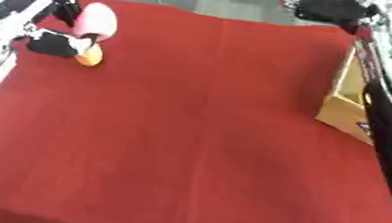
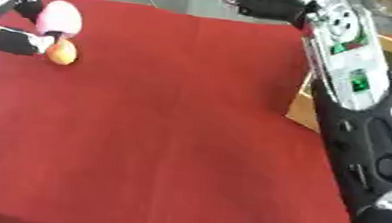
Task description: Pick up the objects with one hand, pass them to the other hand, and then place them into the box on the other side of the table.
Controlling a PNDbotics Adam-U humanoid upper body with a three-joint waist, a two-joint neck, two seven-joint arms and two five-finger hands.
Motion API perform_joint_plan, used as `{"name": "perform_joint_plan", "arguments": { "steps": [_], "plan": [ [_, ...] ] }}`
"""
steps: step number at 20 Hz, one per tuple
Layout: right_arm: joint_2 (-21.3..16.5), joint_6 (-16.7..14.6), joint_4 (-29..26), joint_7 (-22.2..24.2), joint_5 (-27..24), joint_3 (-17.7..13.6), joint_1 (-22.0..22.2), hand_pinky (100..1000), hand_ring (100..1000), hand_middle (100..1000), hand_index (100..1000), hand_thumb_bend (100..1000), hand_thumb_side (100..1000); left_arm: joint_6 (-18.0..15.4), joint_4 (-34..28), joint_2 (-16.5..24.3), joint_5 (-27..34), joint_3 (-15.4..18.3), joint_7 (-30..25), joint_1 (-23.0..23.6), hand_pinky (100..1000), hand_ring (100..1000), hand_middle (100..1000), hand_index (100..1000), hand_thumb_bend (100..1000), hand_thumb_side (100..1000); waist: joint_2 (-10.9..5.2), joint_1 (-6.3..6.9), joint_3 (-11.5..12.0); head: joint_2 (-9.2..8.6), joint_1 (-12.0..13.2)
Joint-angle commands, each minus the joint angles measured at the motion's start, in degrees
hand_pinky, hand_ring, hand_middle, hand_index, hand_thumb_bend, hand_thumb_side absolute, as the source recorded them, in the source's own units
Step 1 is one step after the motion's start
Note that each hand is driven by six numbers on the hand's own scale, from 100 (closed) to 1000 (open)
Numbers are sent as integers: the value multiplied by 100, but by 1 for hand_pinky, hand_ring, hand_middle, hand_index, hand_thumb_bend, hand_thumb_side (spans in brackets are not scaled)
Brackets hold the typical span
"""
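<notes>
Left hand at upper left of frame, fingers curled beside pink object and small orange object; pink object in grasp. Only orange object lay on red bench, pink object held above it. Cardboard box stood at right edge. Right arm ran along right side; right hand's finger visible at top edge.
</notes>
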Motion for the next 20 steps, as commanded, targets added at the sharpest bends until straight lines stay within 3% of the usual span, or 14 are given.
{"name": "perform_joint_plan", "arguments": {
  "steps": [1,10,16,20],
  "plan": [
    [374,-149,134,245,278,158,-203,987,1000,795,879,100,111,171,-527,-54,-202,-46,-39,-47,720,552,506,495,246,100,-249,-56,27,-38,-60],
    [1165,-662,855,686,1159,428,-396,983,1000,798,882,100,126,67,-834,-558,-639,-278,77,-85,717,546,503,495,240,100,-258,-95,58,-32,-160],
    [1282,-962,1129,955,1791,454,-433,989,1000,825,922,100,100,-121,-846,-627,-936,-370,296,-34,717,548,506,497,249,100,-252,-105,61,-21,-174],
    [1322,-1119,1140,895,2267,381,-406,990,1000,824,934,100,100,-188,-954,-634,-1019,-397,393,52,713,543,502,495,245,100,-242,-103,60,-6,-186]
  ]
}}
